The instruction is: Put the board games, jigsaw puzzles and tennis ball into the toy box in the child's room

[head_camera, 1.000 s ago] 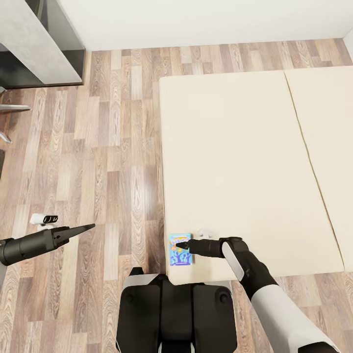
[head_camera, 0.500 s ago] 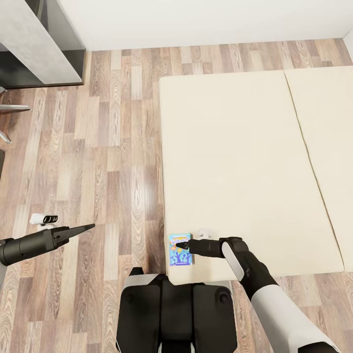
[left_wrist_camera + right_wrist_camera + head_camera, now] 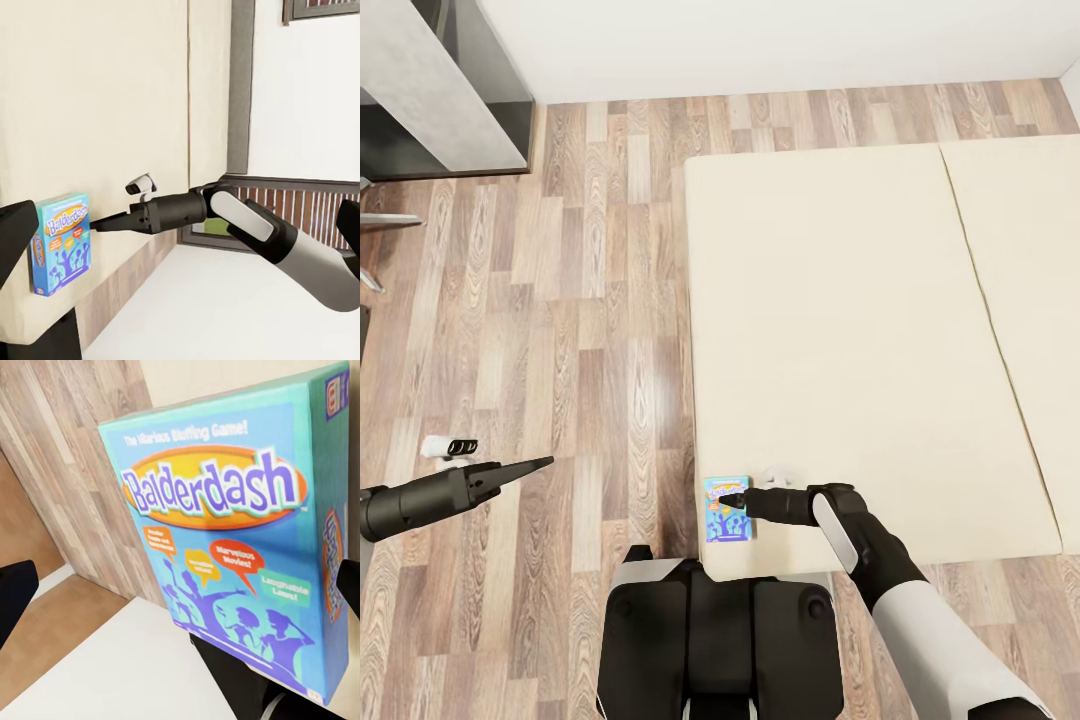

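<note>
A light blue board game point(image 3: 728, 520) with purple lettering lies flat at the near left corner of the beige bed point(image 3: 860, 330). My right gripper point(image 3: 732, 497) reaches in from the right, its tip just over the box's upper half. In the right wrist view the board game point(image 3: 232, 555) sits close ahead, and the black fingers point(image 3: 349, 585) stand wide apart at its sides, open. The left wrist view shows the board game point(image 3: 64, 240) and the right gripper point(image 3: 101, 223) from the side. My left gripper point(image 3: 545, 462) hangs over the floor at left, with fingers point(image 3: 15, 232) spread and nothing between them.
A small white camera is mounted on the right gripper. A white-and-black camera is mounted on the left gripper. A grey-topped cabinet point(image 3: 420, 90) stands at far left. My base point(image 3: 720, 640) is against the bed's near edge.
</note>
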